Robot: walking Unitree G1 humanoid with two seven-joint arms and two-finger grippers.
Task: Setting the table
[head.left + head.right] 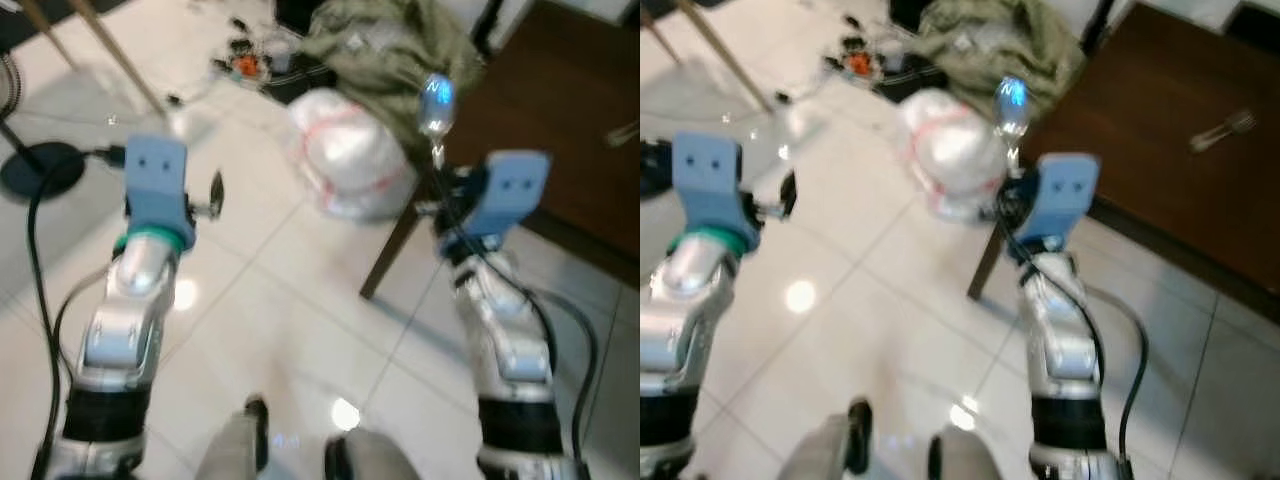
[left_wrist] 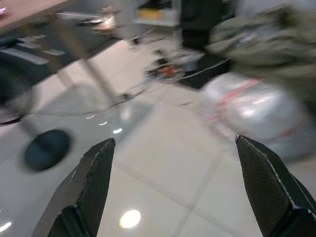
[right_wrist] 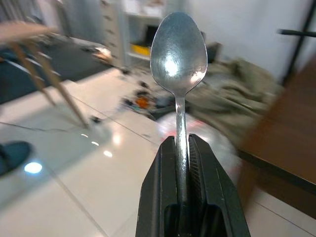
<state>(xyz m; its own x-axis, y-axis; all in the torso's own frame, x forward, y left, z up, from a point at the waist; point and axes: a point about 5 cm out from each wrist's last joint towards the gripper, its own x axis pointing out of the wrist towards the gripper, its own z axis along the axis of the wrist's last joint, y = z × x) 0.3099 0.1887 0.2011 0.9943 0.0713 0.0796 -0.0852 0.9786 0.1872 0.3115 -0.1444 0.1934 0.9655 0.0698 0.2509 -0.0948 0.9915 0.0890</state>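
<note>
In the left eye view, your right gripper [image 1: 437,150] is raised at the near corner of the dark wooden table [image 1: 570,150], with a spoon [image 1: 435,105] standing bowl-up from it. Your left gripper [image 1: 213,195] is held out over the white tiled floor [image 1: 300,330], well to the left of the table. Beyond both arms, a white plastic bag [image 1: 350,155] with red markings sits on the floor, an olive-green cloth heap [image 1: 385,45] just behind it. A dark round stand base [image 1: 40,168] lies at the far left.

In the right eye view, you can see a fork [image 1: 1223,128] lying on the tabletop toward its far right, well apart from the spoon in your right gripper.

In the left wrist view, your left gripper's two black fingers [image 2: 89,190] stand wide apart, grasping nothing, above the tiles; the white bag lies ahead.

In the right wrist view, your right gripper's fingers are clamped tight on the spoon's handle, the spoon upright with its bowl above the fingertips. The table edge shows at the right side.
</note>
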